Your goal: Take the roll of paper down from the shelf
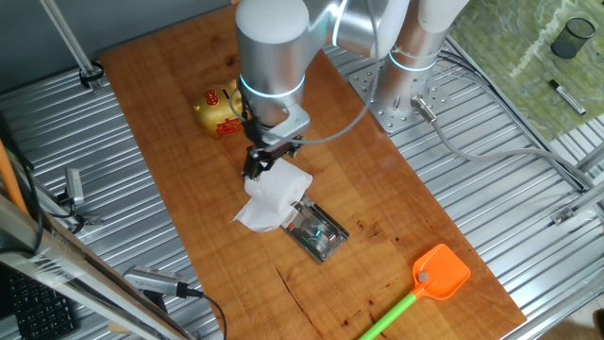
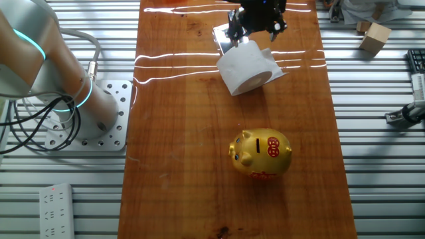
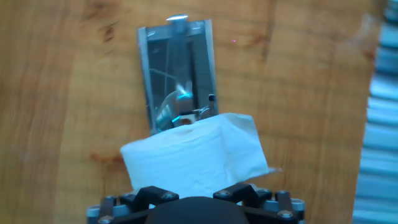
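The roll of paper [image 1: 277,196] lay largely clear of the shelf [image 1: 319,231], overlapping only its near end, and appeared to rest on or just above the wooden surface [image 1: 170,142]; the removal was judged nearly complete, with only withdrawal left. The tool [image 1: 267,161] stood at the roll's upper edge, open and not clamping the tissue. The hand view showed the shelf's bare mirrored bed, free of the roll except at one end. The other fixed view alone showed the roll's round end face and the gap to the golden piggy bank [image 2: 261,154]. One fixed view alone showed the orange-headed swatter [image 1: 440,273], well apart
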Robot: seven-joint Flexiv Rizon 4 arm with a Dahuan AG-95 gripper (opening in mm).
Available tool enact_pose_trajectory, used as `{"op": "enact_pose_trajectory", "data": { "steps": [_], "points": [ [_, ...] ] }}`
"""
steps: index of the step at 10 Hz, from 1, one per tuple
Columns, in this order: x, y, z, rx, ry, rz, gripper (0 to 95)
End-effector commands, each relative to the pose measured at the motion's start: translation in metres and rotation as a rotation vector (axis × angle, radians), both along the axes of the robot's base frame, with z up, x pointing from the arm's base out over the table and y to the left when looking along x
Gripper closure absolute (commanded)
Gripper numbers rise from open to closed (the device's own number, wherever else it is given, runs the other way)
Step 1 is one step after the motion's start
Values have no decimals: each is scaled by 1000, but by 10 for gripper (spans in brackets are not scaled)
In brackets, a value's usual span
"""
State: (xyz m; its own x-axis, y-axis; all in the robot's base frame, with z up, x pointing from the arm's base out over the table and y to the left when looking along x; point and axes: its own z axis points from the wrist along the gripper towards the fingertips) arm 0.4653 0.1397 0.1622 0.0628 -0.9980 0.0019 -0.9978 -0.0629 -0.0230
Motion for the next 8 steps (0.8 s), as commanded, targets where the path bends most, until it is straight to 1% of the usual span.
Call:
{"op": "enact_pose_trajectory", "data": {
  "steps": [1, 2, 3, 8],
  "points": [
    [-2, 6, 25, 213, 60, -1111, 190],
    [-2, 6, 26, 225, 73, -1151, 190],
    [-2, 6, 26, 217, 67, -1144, 190],
    [-2, 6, 26, 217, 71, -1119, 190]
  ]
}}
